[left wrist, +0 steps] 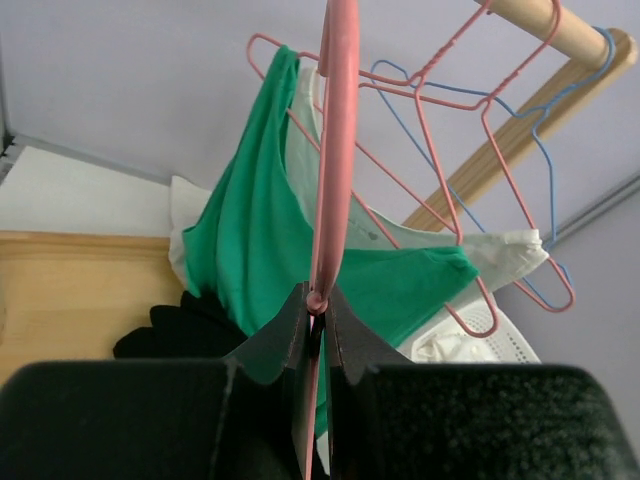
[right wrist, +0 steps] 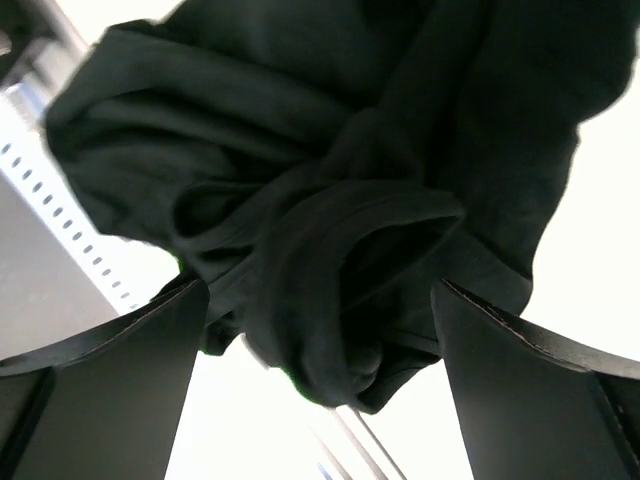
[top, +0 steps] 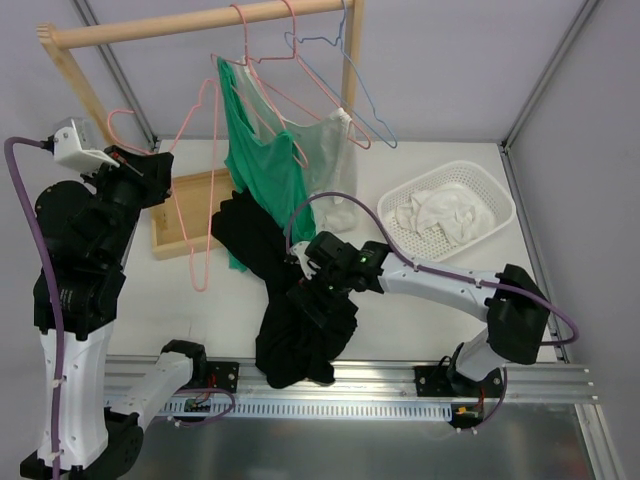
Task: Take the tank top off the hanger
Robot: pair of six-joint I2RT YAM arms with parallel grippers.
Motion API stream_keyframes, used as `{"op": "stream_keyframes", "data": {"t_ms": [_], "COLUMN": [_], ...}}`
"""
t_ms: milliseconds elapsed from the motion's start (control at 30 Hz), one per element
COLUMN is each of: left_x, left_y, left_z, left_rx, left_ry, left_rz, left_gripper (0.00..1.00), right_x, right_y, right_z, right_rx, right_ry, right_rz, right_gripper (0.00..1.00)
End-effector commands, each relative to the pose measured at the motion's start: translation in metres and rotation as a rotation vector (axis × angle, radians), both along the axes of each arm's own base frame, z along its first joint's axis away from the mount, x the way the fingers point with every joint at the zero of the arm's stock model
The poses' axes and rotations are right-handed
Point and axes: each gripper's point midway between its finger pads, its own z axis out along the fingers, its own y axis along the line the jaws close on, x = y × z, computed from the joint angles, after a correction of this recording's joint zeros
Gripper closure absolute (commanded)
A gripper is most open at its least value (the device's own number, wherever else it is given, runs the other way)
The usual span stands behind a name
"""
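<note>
Pink wire, left gripper: your left gripper [left wrist: 317,308] is pinched tight on the thin wire of the pink hanger [left wrist: 336,150]. Its two fingers meet on the wire, and the hanger rises straight up from them.
Black cloth, right gripper: your right gripper [right wrist: 318,290] stands wide apart. A bunched fold of the black tank top [right wrist: 330,140] sits between the fingers, but nothing is clamped.
Where the top lies: in the top view it is a long dark heap across the table [top: 385,340], running from beside the lower part of the pink hanger down onto the metal rail [top: 400,380] by the arm bases. Its upper end lies on the table, well below the raised hanger, and no strap is looped over the wire.
How it looks: limp, thin and matte, creased into deep folds. Expect it to stretch and slide rather than hold a shape.
Step in hand: the top is already off, with one arm holding the empty hanger and the other poised to take the cloth.
Next move: you would need to bring the right fingers together on that fold, then lift the freed top while the left arm puts the empty hanger away.
Around it: a green top [top: 265,165] and a white garment [top: 328,150] hang from the wooden rail [top: 200,22]. The white basket [top: 500,200] sits well apart on the right.
</note>
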Motion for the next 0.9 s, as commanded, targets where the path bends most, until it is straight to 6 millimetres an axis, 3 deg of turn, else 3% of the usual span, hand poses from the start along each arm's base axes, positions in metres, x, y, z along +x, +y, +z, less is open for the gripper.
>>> {"op": "stream_keyframes", "data": {"t_ms": [0,133,400,600,667,700,733,800,867], "left_x": [-0.003,-0.005,-0.012,-0.008,-0.002,-0.001,0.002,0.011,0.021], "left_y": [0.02,0.021,0.028,0.035,0.034,0.034,0.034,0.033,0.032], "left_z": [0.003,-0.005,-0.005,-0.007,-0.009,-0.009,-0.009,-0.013,-0.016], "left_rx": [0.037,0.046,0.091,0.134,0.143,0.149,0.153,0.17,0.18], "left_ry": [-0.019,-0.002,-0.009,0.011,0.023,0.027,0.03,0.051,0.072], "left_rz": [0.103,0.104,0.129,0.163,0.163,0.164,0.164,0.162,0.164], "left_gripper": [1.0,1.0,1.0,1.0,1.0,1.0,1.0,1.0,1.0], "right_x": [0.016,0.026,0.024,0.022,0.016,0.01,0.006,-0.003,-0.01], "right_y": [0.006,0.008,0.026,0.016,0.011,0.011,0.008,-0.001,-0.009], "right_z": [-0.002,-0.02,-0.062,-0.091,-0.097,-0.095,-0.095,-0.095,-0.086], "right_rx": [-0.014,-0.028,-0.055,-0.141,-0.155,-0.142,-0.143,-0.159,-0.147], "right_ry": [-0.054,-0.094,-0.083,-0.09,-0.069,-0.045,-0.032,-0.022,-0.02], "right_rz": [-0.084,-0.156,-0.186,-0.178,-0.165,-0.147,-0.137,-0.125,-0.122], "right_gripper": [0.01,0.01,0.01,0.03,0.33,0.65,0.79,0.97,1.0]}}
